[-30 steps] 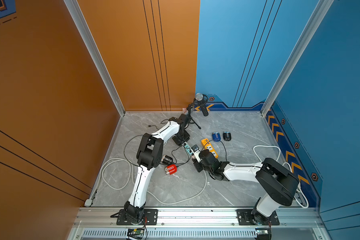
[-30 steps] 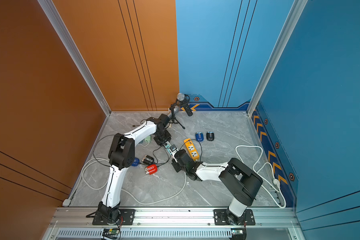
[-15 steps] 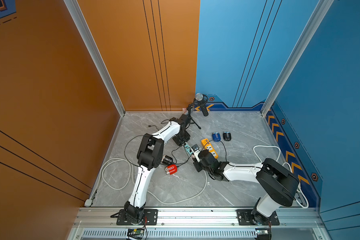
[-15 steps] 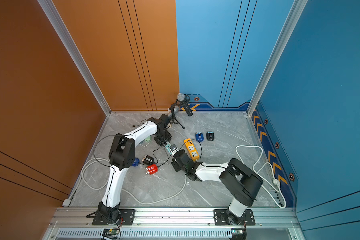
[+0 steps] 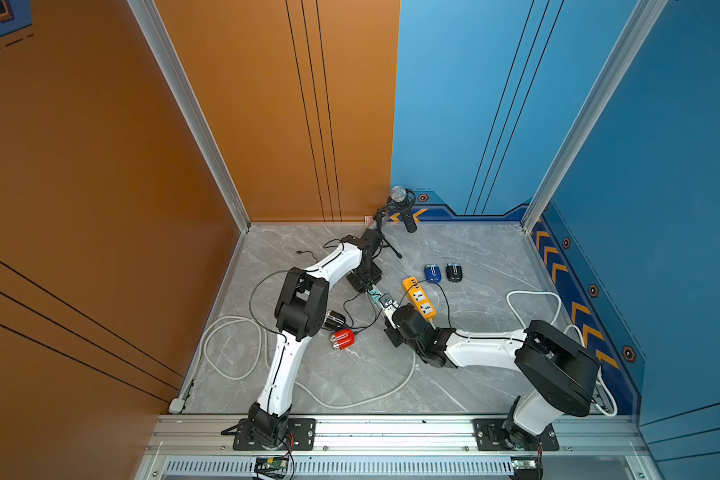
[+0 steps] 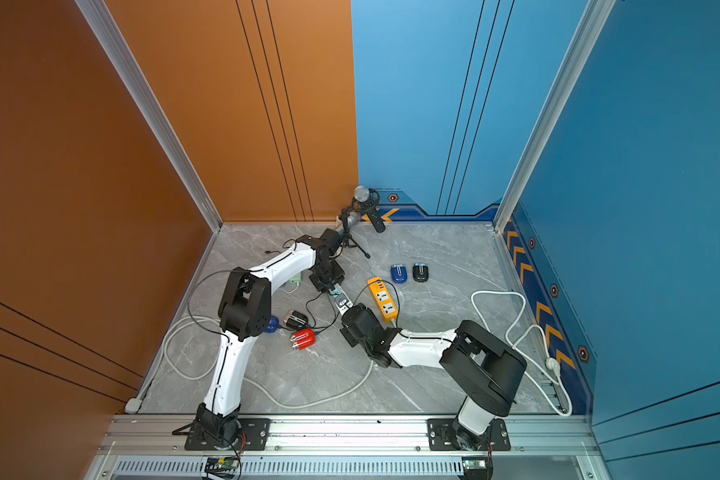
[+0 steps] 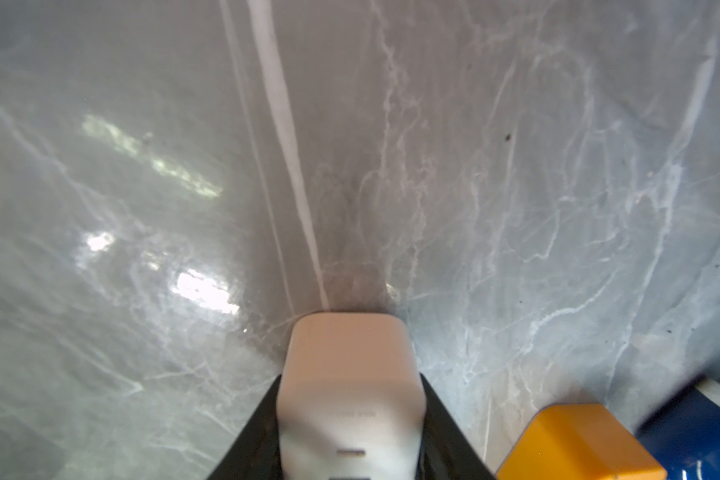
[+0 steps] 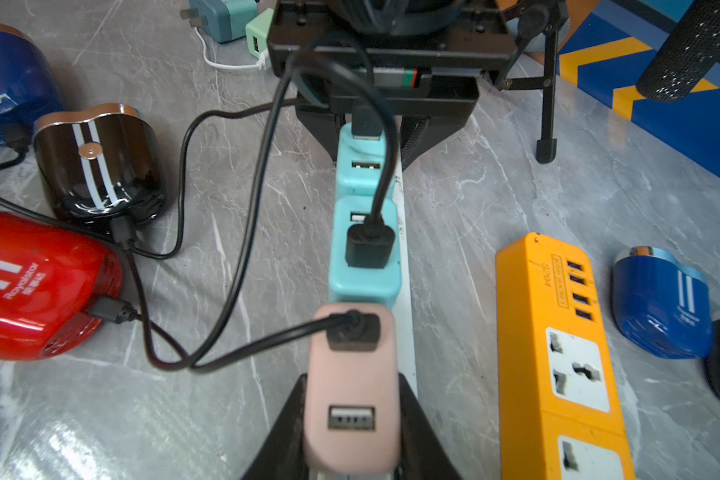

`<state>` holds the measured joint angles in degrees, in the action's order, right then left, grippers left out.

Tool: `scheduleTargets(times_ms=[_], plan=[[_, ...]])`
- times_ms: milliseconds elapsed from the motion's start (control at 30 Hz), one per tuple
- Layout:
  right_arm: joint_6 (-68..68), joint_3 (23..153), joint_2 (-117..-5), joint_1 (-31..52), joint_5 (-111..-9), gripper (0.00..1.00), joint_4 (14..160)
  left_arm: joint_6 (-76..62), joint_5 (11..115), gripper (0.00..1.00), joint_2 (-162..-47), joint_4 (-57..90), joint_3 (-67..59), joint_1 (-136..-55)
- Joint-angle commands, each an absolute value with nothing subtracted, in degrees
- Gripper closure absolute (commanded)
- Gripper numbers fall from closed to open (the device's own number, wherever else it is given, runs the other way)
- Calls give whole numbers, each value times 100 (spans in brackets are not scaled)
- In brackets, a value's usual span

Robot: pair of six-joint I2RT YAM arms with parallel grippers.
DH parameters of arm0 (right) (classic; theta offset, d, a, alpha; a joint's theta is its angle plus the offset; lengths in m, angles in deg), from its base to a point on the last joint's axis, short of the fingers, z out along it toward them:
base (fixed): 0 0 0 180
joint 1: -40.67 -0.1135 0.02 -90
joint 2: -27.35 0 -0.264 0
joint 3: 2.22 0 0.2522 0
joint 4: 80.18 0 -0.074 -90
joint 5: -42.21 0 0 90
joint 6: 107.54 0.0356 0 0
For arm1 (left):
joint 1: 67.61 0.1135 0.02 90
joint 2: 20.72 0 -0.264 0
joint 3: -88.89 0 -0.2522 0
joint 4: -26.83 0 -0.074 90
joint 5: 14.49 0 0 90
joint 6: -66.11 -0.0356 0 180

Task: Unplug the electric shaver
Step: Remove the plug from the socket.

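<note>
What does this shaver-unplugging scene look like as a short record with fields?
left gripper: shut on white power strip, far end
right gripper: shut on pink adapter, cable plugged in
teal adapters: two on the strip, both cabled
cabled shavers: red shaver, black shaver
beside strip: yellow power strip, blue shaver

Left wrist cam is clear, but the pale block (image 7: 348, 349) in the left tool (image 7: 351, 380) runs off the frame, and I can't tell what it is. Right wrist cam shows the whole pink charger (image 8: 352, 374). In a top view a blue shaver (image 6: 272, 323) sits mostly behind the left arm (image 6: 246, 307).
</note>
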<state>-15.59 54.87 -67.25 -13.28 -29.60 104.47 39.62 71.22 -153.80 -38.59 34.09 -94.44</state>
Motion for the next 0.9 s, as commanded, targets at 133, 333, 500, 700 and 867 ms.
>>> scheduleTargets(times_ms=[133,333,500,700,867], plan=[[-524,5408,-6350,-1059,-4244,72,11102,4023,7195,72,-15711,-3933,3304,-9574],[55,5503,-6557,-940,-4935,72,11085,4001,7250,73,-15678,-3932,3290,-9600],[-78,5468,-6518,-1009,-4801,73,11130,3979,7255,73,-15677,-3938,3262,-9618],[-1163,5599,-6397,-1437,-3426,75,10642,3982,7252,73,-15676,-3937,3242,-9634],[-1765,5725,-6421,-1751,-2427,76,10405,3974,7250,73,-15664,-3934,3241,-9644]])
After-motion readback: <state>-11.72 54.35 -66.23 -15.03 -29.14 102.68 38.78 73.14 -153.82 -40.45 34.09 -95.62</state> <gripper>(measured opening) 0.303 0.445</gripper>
